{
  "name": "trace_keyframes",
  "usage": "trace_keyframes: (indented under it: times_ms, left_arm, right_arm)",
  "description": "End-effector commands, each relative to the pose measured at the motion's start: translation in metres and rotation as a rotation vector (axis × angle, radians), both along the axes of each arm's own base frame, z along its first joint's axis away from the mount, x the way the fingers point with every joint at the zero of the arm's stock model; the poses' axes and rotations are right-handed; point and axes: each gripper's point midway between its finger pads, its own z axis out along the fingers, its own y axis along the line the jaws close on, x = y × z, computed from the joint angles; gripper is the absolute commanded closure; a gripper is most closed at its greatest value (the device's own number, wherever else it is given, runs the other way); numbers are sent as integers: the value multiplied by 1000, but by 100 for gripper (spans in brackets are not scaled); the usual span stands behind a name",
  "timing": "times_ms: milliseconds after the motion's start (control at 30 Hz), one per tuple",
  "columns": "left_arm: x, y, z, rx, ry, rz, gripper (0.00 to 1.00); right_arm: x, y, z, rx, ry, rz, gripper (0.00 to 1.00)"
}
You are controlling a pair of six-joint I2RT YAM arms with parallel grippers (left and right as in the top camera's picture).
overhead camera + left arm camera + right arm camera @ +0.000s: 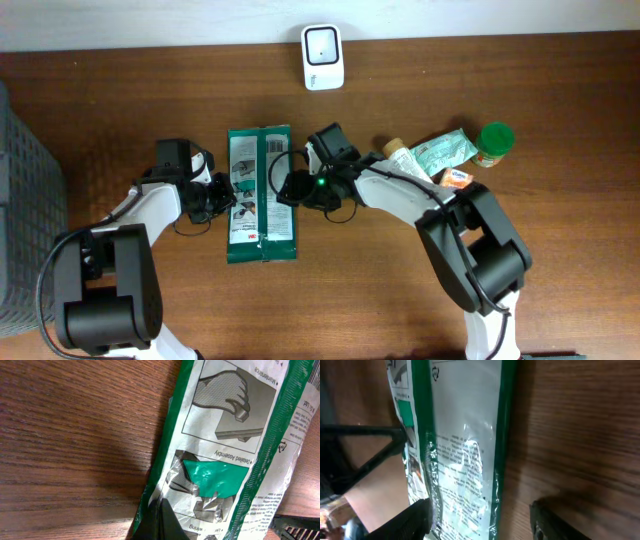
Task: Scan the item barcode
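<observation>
The brown wooden table [400,310] fills the overhead view, with a grey slatted basket [20,200] at its left edge. In the middle lies the package [262,195], flat and lengthwise between the two arms. It is a long, glossy film bag with dark green borders, a green strip down its centre and white panels of small print. The left wrist view shows line drawings on it, one of a gloved hand holding a block, and a solid green patch. Glare streaks the film.

The left gripper [222,195] is closed to a point at the bag's left edge; whether it pinches the film cannot be told. The right gripper [290,188] stands wide, its fingers [410,520] on either side of the bag's right edge.

A white scanner [323,43] sits at the far edge. A green-lidded jar [493,143] and small packets [440,155] lie to the right.
</observation>
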Motion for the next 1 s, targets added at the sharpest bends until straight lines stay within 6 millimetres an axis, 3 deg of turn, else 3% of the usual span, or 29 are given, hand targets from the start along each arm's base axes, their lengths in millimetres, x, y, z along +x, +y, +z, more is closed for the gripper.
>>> trace_keyframes:
  times_ms: [0,67,167,233,367,400,500,567,700,767,967]
  left_arm:
    - [-23,12,-32,74,108,4,100]
    - [-27,11,-38,67,131,2,100]
    - [-36,4,-54,24,183,-8,100]
    - [-39,-2,-65,-15,208,-15,100]
    - [-41,-5,-71,-19,220,-21,100]
    - [-41,-7,-71,-18,216,-27,100]
    - [-40,-10,-71,-14,210,-35,100]
    - [-38,-9,-71,-15,205,-34,100]
    - [-37,-9,-70,-15,202,-34,100]
    - [-37,-10,-70,-15,203,-35,100]
    - [-60,-37,-69,-50,280,-106,100]
  right_arm:
    - [-3,-5,-24,-38,48,-32,37]
    - [-2,4,-26,2,63,-42,37]
    - [-16,34,-44,164,140,46,37]
    - [-17,41,-48,236,159,78,37]
    - [-12,55,-31,328,80,140,37]
    - [-12,56,-31,328,81,141,40]
    - [-7,41,-36,305,119,104,66]
    - [-4,29,-36,295,130,99,71]
    - [7,6,-11,280,36,146,69]
    - [11,0,-2,233,-9,167,60]
    - [27,21,15,292,-58,119,64]
